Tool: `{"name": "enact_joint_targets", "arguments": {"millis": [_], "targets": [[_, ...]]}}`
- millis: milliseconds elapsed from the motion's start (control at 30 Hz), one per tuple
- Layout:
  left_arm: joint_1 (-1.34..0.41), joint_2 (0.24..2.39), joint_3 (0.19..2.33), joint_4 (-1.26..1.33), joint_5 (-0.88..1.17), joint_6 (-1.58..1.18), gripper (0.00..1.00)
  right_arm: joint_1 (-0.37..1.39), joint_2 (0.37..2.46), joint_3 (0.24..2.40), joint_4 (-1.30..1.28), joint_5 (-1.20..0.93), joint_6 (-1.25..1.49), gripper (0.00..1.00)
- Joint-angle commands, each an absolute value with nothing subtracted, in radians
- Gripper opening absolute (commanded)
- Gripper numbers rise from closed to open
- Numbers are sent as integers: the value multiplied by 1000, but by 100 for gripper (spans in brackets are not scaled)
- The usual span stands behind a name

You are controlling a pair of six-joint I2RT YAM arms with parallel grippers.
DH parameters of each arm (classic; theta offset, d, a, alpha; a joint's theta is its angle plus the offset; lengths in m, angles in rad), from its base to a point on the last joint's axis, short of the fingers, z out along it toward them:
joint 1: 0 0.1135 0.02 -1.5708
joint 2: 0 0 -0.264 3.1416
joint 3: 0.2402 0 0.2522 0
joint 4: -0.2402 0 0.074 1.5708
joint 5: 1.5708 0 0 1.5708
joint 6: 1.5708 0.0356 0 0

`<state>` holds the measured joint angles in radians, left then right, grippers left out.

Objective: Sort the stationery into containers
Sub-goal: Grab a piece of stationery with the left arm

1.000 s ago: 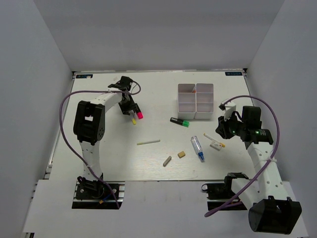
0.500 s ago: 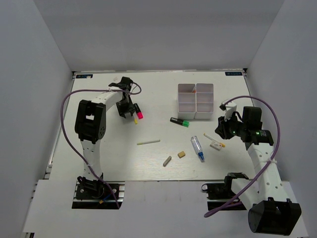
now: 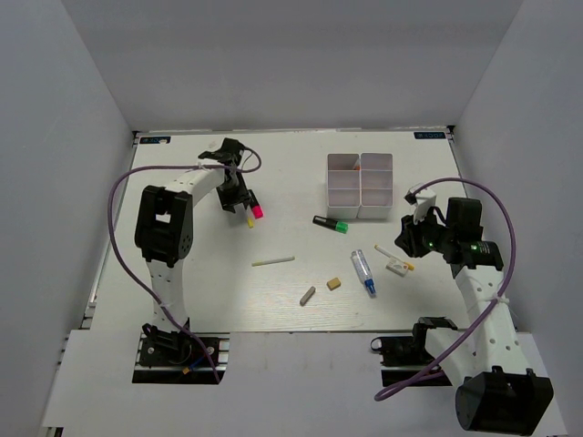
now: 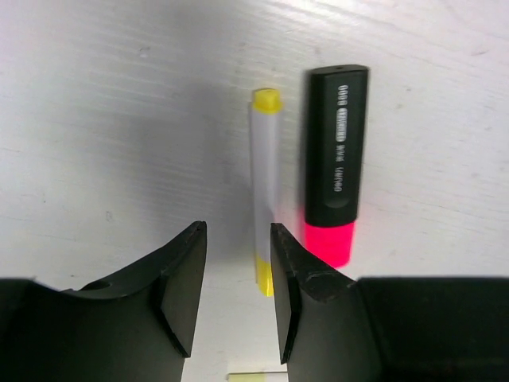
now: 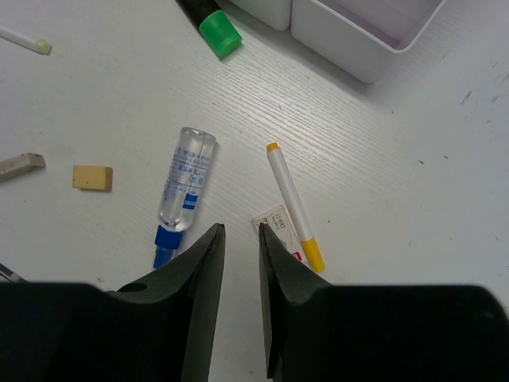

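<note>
My left gripper (image 4: 238, 239) is open and empty, low over the table. A white pen with yellow ends (image 4: 265, 183) lies just ahead of its right finger, beside a black marker with a pink end (image 4: 334, 159). In the top view they lie at the back left, pen (image 3: 248, 218) and marker (image 3: 254, 206). My right gripper (image 5: 241, 235) is slightly open and empty, over bare table between a blue-tipped clear tube (image 5: 183, 191) and a white eraser (image 5: 278, 227) with another yellow-ended pen (image 5: 293, 203). The white six-compartment box (image 3: 361, 185) stands at the back right.
A green-ended black marker (image 3: 330, 223) lies left of the box front. A pale stick (image 3: 273, 261), a tan eraser (image 3: 334, 283) and a grey eraser (image 3: 308, 295) lie mid-table. The box corner (image 5: 358, 40) shows ahead of the right gripper.
The left gripper has shifted slightly beside the pink-ended marker. The right gripper has barely moved. No item has moved.
</note>
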<state>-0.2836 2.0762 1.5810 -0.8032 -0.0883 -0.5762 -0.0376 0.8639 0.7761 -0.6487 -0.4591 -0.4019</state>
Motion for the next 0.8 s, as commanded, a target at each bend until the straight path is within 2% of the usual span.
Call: {"name": "enact_joint_targets", "arguments": {"millis": [0,267,533,633,767], "targets": [[-288,2020,1624,-788,-58,-578,48,-41,854,762,-624,-483,-388,30],[-288,2115,1681,-834,-60,-578,55,-44,850,764,-623,-471,-391,30],[-288,2169,1735,-876,-89,-569,55,-48,854,765,-617,-472,-387,30],[-288,2169,1735,-876,-98,-569,49,-52,856,764,-615,-479,-383,30],[-288,2178,1717,-885,-109,-560,49,-52,854,762,-614,-482,-382,32]]}}
